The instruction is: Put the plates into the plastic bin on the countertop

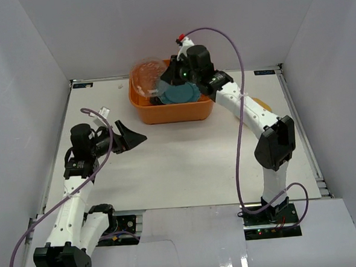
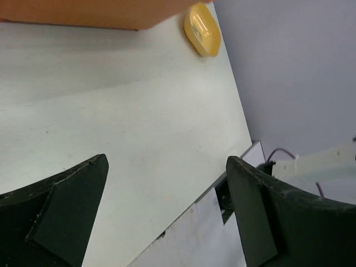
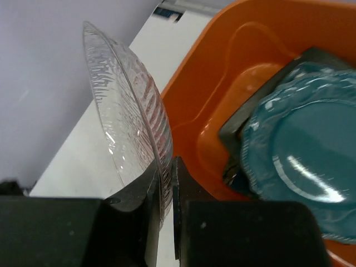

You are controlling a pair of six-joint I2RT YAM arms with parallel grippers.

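Observation:
My right gripper [image 1: 165, 80] [image 3: 166, 183] is shut on the rim of the small clear plate [image 1: 148, 76] [image 3: 133, 119] and holds it on edge over the left end of the orange plastic bin [image 1: 172, 111] [image 3: 222, 83]. The teal round scalloped plate [image 1: 182, 95] [image 3: 311, 161] lies in the bin on top of a dark square plate [image 3: 250, 122]. The small yellow plate [image 2: 202, 29] lies on the white countertop [image 1: 186, 163] right of the bin, mostly hidden behind the right arm in the top view. My left gripper [image 1: 133, 135] [image 2: 167, 211] is open and empty above the countertop's left side.
White walls enclose the countertop on three sides. The right arm [image 1: 255, 116] reaches across the right side toward the bin. The countertop's near edge and the arm bases [image 1: 268, 219] lie at the front.

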